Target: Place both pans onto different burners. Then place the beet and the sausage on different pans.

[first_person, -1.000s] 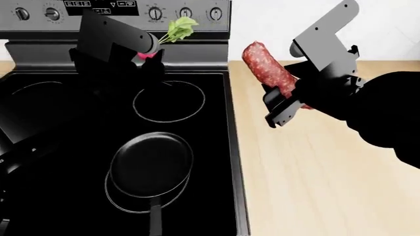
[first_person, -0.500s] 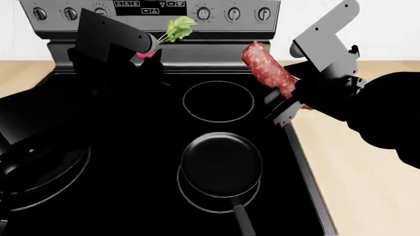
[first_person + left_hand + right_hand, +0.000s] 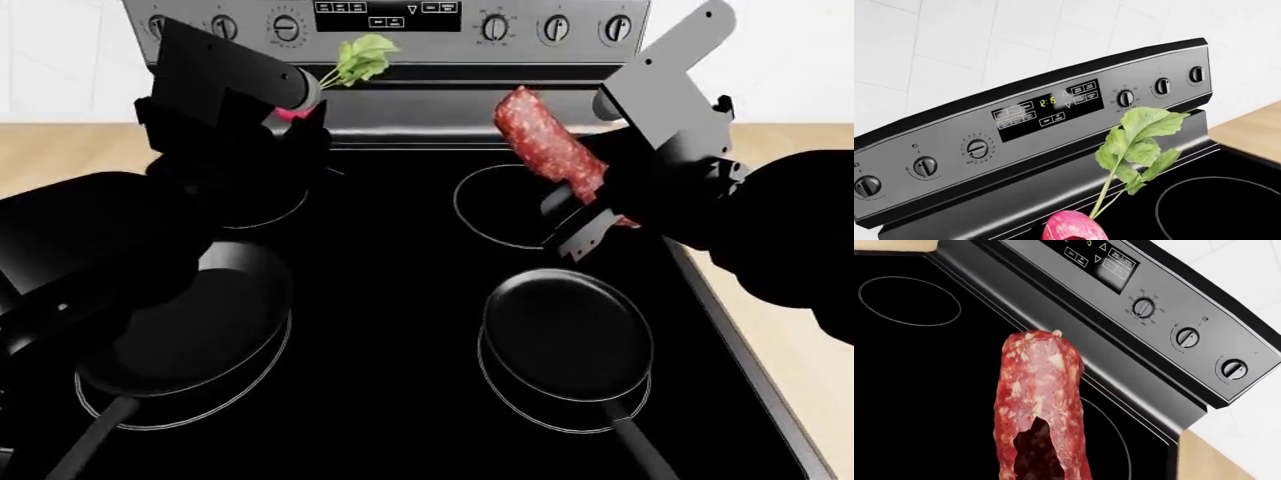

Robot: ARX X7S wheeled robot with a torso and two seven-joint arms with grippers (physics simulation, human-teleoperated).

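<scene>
Because the arms are black like the glass cooktop [image 3: 400, 300], their shapes are hard to make out in the head view. The left claw [image 3: 296, 108] is closed on the beet [image 3: 302, 112]; only a bit of pink shows, held up over the back left of the stove. Its stem and green leaves [image 3: 358, 58] point up toward the control panel [image 3: 387, 15]. The right claw [image 3: 594, 190] grips the sausage [image 3: 550, 145] by its lower end, which is hidden. Its long side tilts up and back, over the back right burner [image 3: 481, 215]. The larger pan [image 3: 200, 320] sits on the front left burner, partly covered by the left arm, its handle cut off. The smaller pan [image 3: 567, 335] sits on the front right burner [image 3: 514, 395].
</scene>
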